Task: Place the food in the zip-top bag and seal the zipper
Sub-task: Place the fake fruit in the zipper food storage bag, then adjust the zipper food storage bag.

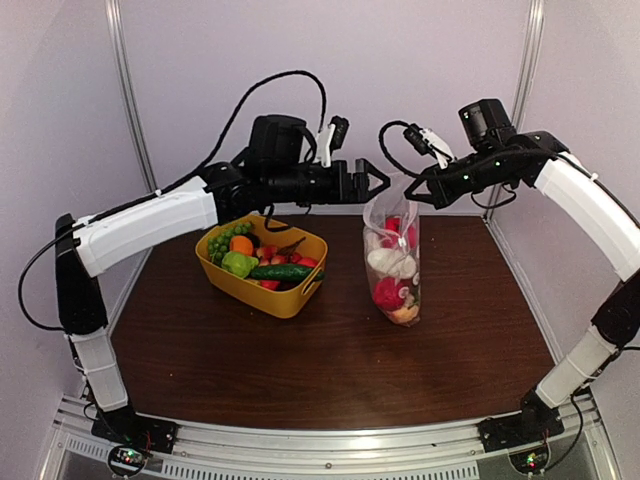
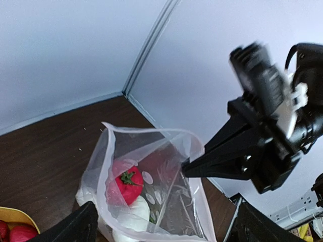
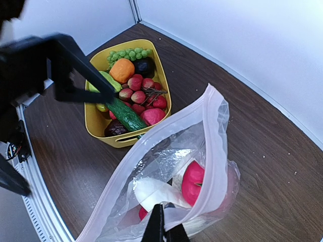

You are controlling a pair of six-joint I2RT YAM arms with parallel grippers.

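Dark wooden table (image 1: 330,360) across the lower frame. Left of centre, yellow tub (image 1: 255,292). Right of centre, upright zip-top bag (image 1: 392,255), mouth open. Just left of its mouth, left gripper (image 1: 385,180), fingers spread, empty. At its upper rim, right gripper (image 1: 410,195), pressed together on the plastic. In the bag, red tomato (image 3: 192,182) and white piece (image 3: 151,191); in the tub, cucumber (image 1: 280,271), grapes (image 1: 222,240).

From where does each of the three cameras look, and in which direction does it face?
Top external: above and behind the arms, facing down over the table; both arms show.
Left wrist: looks past its open jaws into the zip-top bag; the right arm shows opposite.
Right wrist: looks down over its jaws, shut on the bag's rim, toward the yellow tub; the left arm shows.
Shared: all see the bag.
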